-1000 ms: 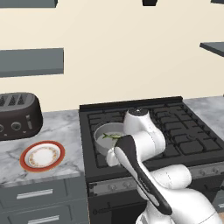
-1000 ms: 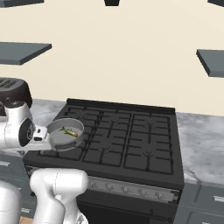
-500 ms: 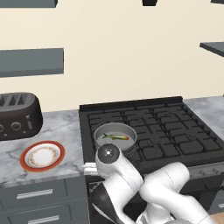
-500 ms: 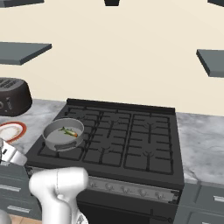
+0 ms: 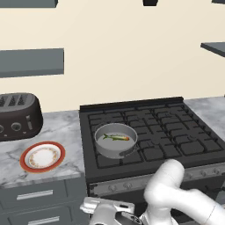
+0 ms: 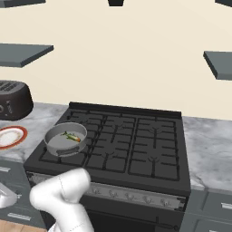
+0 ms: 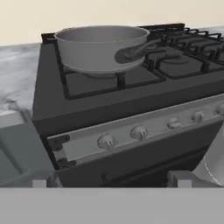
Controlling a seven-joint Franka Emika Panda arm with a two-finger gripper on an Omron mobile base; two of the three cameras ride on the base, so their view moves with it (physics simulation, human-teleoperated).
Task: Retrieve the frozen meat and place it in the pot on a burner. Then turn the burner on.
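Gripper (image 7: 109,180) open wide and empty, fingertips far apart, low before the stove front in the hand view. Faces the row of knobs; the leftmost knob (image 7: 106,141) sits just under the grey pot (image 7: 94,52), whose stub handle (image 7: 131,51) points to the knobs' side.

From the left base view: frozen fish (image 5: 117,137) already lying inside the pot, on the front left burner (image 5: 102,161).

From the right base view: same, fish flat on the pot bottom, pot upright on its grate.

Probably only the burner to light. Knob looks small, round, stiff and smooth, so likely slippery: best pinched across its sides, squarely, then turned. Which knob serves this burner cannot be told for sure.
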